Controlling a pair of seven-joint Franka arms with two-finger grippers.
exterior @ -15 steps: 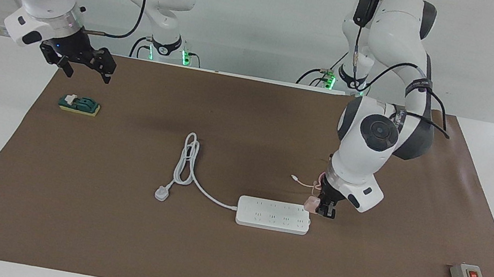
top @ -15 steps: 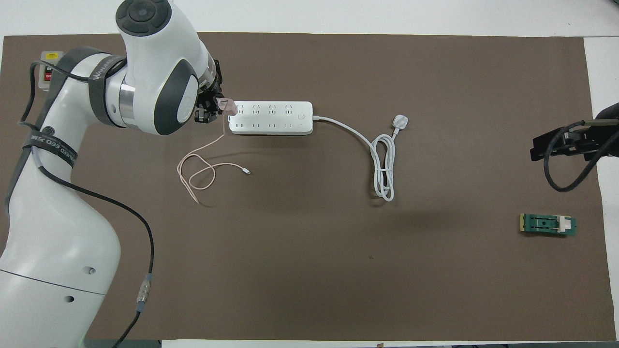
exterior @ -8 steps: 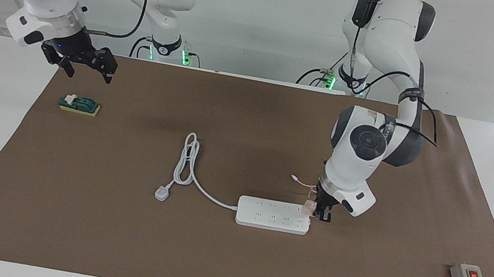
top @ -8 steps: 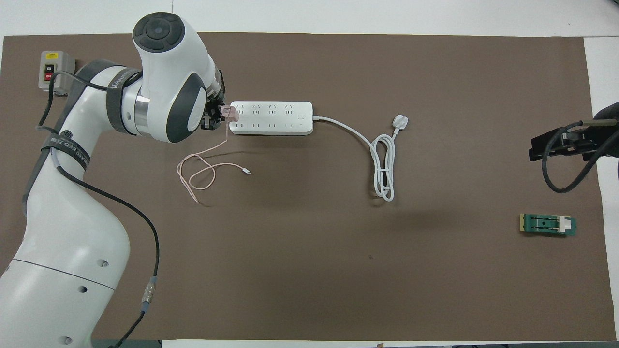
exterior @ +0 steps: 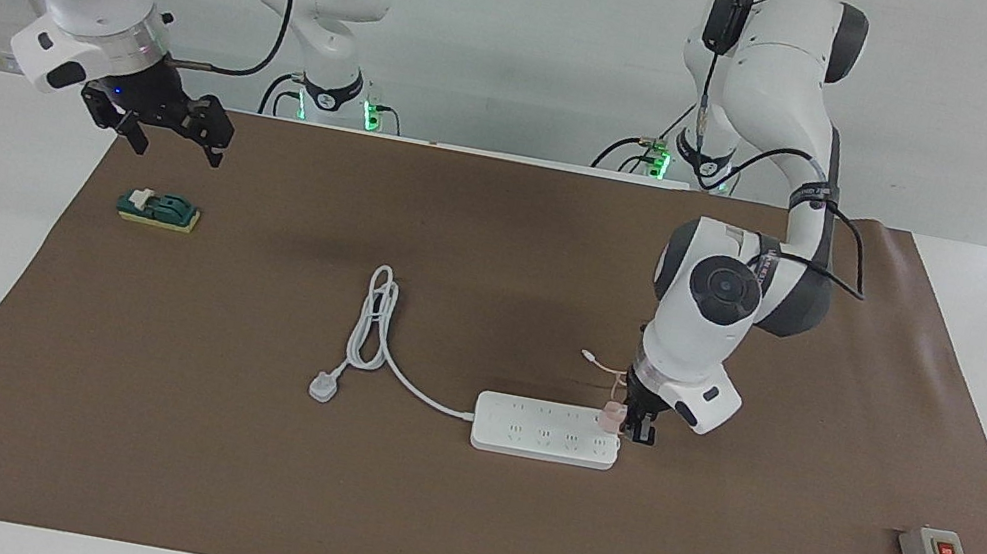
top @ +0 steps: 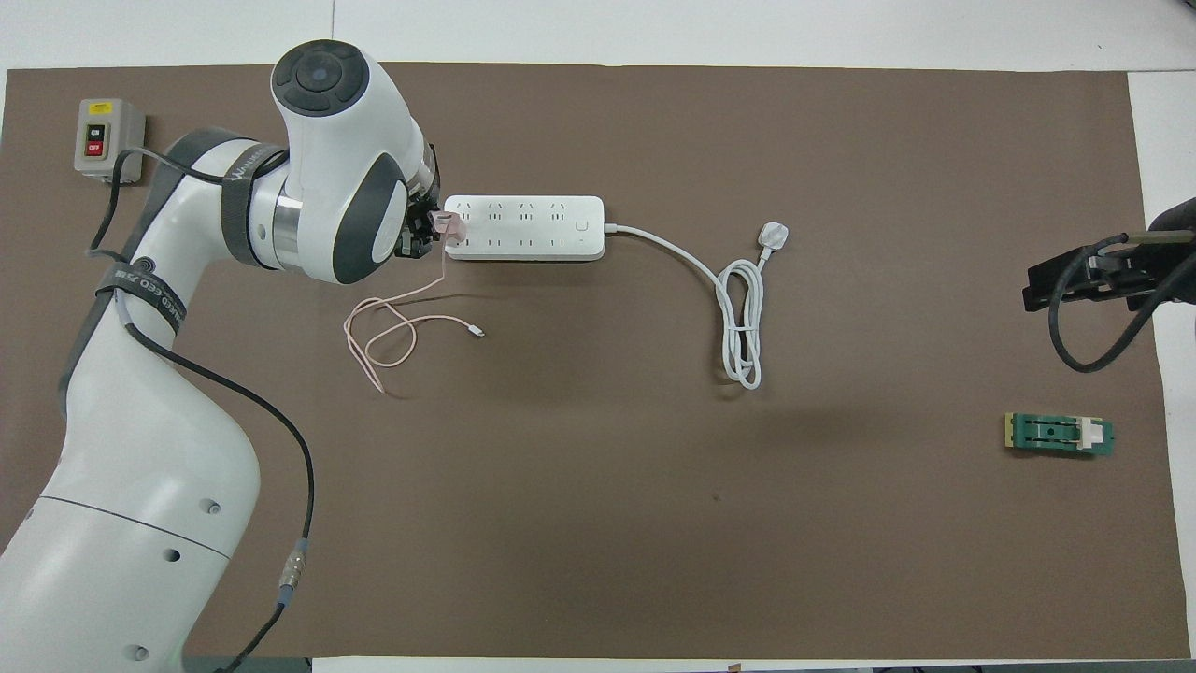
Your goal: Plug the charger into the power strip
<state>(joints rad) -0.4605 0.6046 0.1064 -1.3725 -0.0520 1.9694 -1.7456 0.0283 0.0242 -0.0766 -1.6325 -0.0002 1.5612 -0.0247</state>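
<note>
Pinching the charger (exterior: 612,416) over the power strip (exterior: 546,430) end socket, left gripper (exterior: 635,428) hasn't visibly seated it; right gripper (exterior: 170,129) waits spread.

Left gripper (top: 422,232) clamps charger (top: 449,224) at power strip (top: 523,227) end.

Bright, even room light; daylight glares at a window beside the table; shadows are soft; both views are sharp.
</note>
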